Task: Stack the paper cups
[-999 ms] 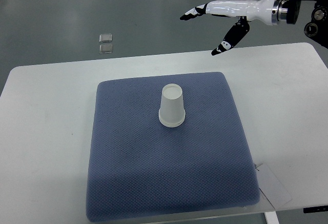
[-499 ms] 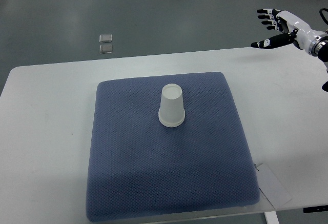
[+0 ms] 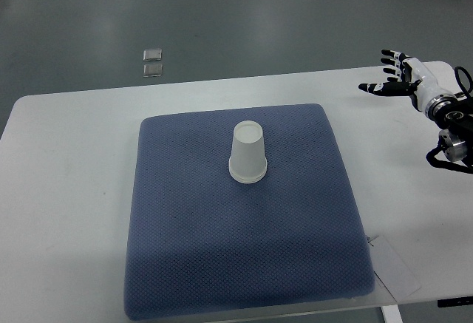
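A stack of white paper cups (image 3: 247,154) stands upside down near the middle of the blue-grey mat (image 3: 244,242). My right hand (image 3: 393,76) is over the table's far right edge, well to the right of the cups. Its fingers are spread and it holds nothing. The left arm is out of view.
The mat lies on a white table (image 3: 66,190). A white paper tag (image 3: 395,267) lies at the mat's front right corner. Two small clear squares (image 3: 153,62) lie on the grey floor beyond the table.
My right hand has drawn back to the right and come down, from above the far edge of the table to its right edge. The cups have not moved.
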Available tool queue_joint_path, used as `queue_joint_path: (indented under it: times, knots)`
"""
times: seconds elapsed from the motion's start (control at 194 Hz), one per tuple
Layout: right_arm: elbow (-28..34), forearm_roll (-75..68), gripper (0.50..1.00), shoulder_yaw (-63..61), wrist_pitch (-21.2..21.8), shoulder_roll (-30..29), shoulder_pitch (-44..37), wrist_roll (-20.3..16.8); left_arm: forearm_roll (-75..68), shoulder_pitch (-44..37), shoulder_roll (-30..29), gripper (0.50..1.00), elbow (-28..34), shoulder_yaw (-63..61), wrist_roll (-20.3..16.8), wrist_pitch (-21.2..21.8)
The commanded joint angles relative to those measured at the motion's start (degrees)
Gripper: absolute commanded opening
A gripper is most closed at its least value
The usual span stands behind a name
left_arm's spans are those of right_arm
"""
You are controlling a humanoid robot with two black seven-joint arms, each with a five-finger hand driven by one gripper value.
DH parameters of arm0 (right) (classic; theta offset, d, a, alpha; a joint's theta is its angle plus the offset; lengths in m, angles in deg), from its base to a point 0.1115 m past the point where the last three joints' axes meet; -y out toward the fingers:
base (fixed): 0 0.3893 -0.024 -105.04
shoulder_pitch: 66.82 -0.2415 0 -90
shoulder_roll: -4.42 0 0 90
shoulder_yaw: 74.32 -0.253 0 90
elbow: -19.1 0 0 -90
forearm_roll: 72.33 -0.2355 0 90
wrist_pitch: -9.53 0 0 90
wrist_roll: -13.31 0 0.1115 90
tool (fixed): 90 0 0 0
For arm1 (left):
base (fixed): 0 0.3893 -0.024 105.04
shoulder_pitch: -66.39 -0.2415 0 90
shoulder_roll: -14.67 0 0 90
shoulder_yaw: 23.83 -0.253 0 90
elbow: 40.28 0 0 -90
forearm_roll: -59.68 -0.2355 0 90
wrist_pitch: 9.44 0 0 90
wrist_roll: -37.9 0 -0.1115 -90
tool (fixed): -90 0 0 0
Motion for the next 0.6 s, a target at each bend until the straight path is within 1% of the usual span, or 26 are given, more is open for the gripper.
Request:
queue_joint_path:
  times: [0.0,0.201,0.335,0.499,0.597]
  knots:
    - [-0.18,-0.04,0.913,-1.08,-1.13,-0.46,0.64,0.06,0.07,0.00,0.00,1.000,0.00,0.00,0.00,0.00]
    - [-0.18,-3.73,0.913,-1.34,-2.44,-1.34,1.43,0.58,0.07,0.00,0.00,1.000,0.00,0.00,0.00,0.00]
    - [-0.18,-6.64,0.913,-1.25,-2.44,-1.69,1.87,0.67,-0.02,0.00,0.00,1.000,0.00,0.00,0.00,0.00]
    - [-0.18,-6.81,0.913,-1.34,-3.15,-2.22,2.40,3.83,-0.02,0.00,0.00,1.000,0.00,0.00,0.00,0.00]
    - [-0.18,-7.34,0.913,-1.34,-3.15,-2.74,3.01,4.54,0.07,0.00,0.00,1.000,0.00,0.00,0.00,0.00]
